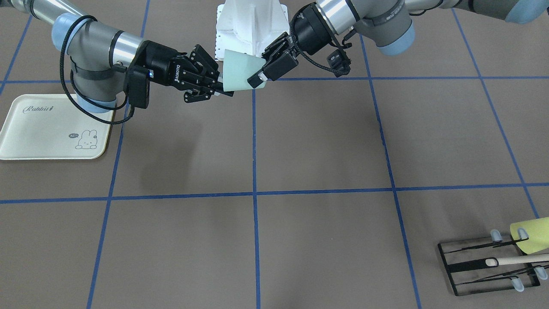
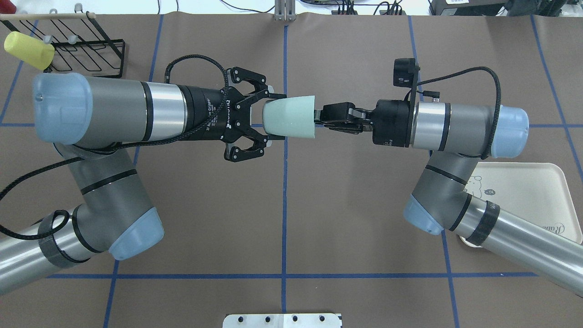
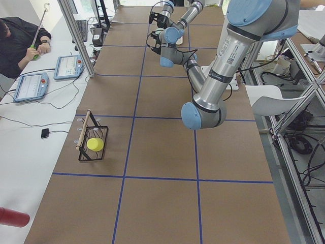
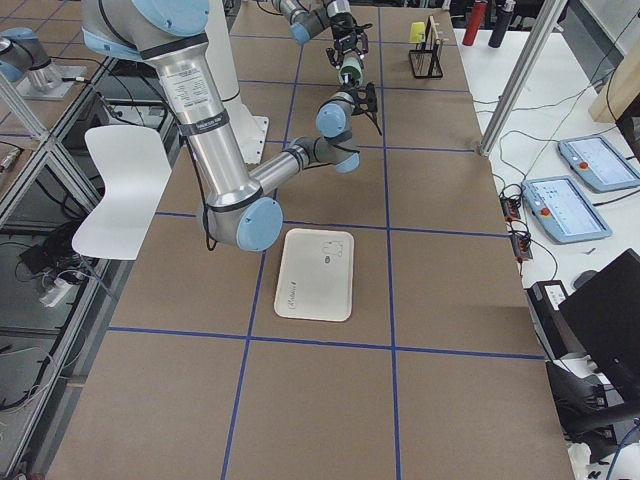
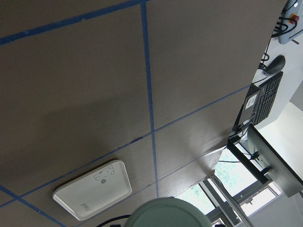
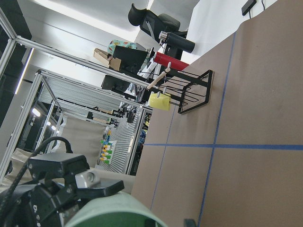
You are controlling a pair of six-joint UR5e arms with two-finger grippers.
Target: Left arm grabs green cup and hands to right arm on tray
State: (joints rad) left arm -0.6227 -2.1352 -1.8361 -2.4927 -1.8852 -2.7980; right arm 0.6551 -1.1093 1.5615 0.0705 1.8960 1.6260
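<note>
The pale mint-green cup (image 2: 289, 117) is held on its side in the air over the table's middle, its mouth toward my right arm. My left gripper (image 2: 273, 119) is shut on its narrow base end, one finger on each side. My right gripper (image 2: 321, 119) is part open around the rim at the wide end. In the front view the cup (image 1: 240, 71) lies between the right gripper (image 1: 221, 86) and the left gripper (image 1: 262, 71). The cream tray (image 2: 537, 191) lies flat under my right arm's elbow and also shows in the front view (image 1: 25, 141).
A black wire rack (image 2: 91, 59) with a yellow-green cup (image 2: 28, 49) and a wooden stick stands at the far left corner; it shows in the front view (image 1: 472, 274) at bottom right. The white robot base (image 1: 251, 21) is behind the grippers. An operator sits at the side desk (image 3: 20, 40).
</note>
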